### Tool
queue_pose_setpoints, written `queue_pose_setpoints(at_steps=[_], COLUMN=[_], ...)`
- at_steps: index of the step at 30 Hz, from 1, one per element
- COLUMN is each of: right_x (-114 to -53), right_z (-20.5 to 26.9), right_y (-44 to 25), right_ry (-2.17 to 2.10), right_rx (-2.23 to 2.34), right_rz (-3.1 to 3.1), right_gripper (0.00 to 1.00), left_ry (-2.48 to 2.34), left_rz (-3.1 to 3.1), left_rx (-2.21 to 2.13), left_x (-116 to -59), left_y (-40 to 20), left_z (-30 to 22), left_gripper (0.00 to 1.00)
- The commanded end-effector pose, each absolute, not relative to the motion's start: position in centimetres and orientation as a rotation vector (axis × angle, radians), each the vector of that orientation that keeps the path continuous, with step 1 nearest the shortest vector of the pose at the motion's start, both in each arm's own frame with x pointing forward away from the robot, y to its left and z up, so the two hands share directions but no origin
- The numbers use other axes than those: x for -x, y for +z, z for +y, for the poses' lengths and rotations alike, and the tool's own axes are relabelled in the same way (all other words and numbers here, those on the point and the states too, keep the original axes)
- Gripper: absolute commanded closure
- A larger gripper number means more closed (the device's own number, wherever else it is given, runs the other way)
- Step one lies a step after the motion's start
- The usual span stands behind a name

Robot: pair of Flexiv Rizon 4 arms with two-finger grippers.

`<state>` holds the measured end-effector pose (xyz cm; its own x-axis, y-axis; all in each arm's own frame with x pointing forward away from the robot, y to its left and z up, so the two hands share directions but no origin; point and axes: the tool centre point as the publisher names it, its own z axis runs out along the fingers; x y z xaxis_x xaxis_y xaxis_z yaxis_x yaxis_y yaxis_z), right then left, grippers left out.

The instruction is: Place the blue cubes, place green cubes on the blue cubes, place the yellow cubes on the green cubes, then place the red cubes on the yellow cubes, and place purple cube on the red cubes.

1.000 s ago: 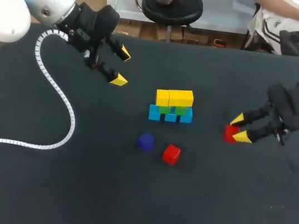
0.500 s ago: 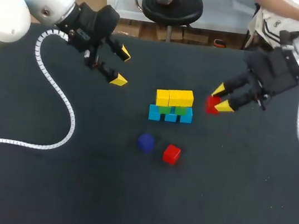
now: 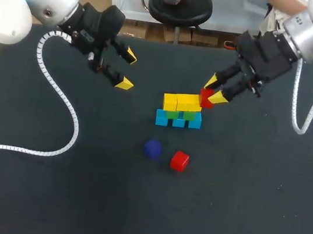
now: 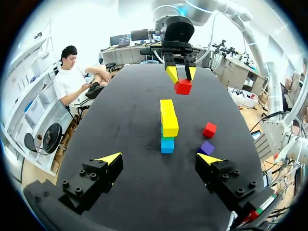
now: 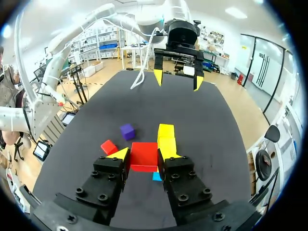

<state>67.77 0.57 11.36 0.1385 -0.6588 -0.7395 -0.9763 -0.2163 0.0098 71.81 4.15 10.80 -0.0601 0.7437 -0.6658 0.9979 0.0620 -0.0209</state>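
My right gripper (image 3: pixel 214 90), upper right, grips a red cube (image 3: pixel 205 98) just beside the yellow cubes (image 3: pixel 182 102). My left gripper (image 3: pixel 127 69), upper left: spread wide, empty.

Blue cubes (image 3: pixel 178 122): 3. Green cubes (image 3: pixel 189 115): 2. Yellow cubes (image 3: pixel 189 102): 3, just beside the right claw (image 3: pixel 214 90). Red cubes: 2, with one red cube (image 3: pixel 205 96) gripped between that claw's fingers and a second red cube (image 3: pixel 179 160) well apart from it. Purple cube (image 3: pixel 152 148): 1.

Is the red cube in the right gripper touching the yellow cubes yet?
Apart. The left wrist view shows dark table between the held red cube and the yellow cubes.
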Motion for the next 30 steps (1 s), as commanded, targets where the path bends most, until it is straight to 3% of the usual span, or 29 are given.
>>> queue_pose_setpoints(at_steps=[1,30], right_x=[-67.6,-68.1], right_z=[1.3,2.6], right_y=[11.6,11.2], right_ry=[0.861,0.886], right_rx=[1.939,1.918], right_rz=[1.559,1.564], right_gripper=[1.0,1.0], left_ry=[-0.687,-0.687], left_rz=[1.854,1.854], left_rx=[-1.735,-1.735], left_x=[-72.0,-72.0], left_y=[10.8,10.8], left_z=[4.2,4.2], left_gripper=[0.0,0.0])
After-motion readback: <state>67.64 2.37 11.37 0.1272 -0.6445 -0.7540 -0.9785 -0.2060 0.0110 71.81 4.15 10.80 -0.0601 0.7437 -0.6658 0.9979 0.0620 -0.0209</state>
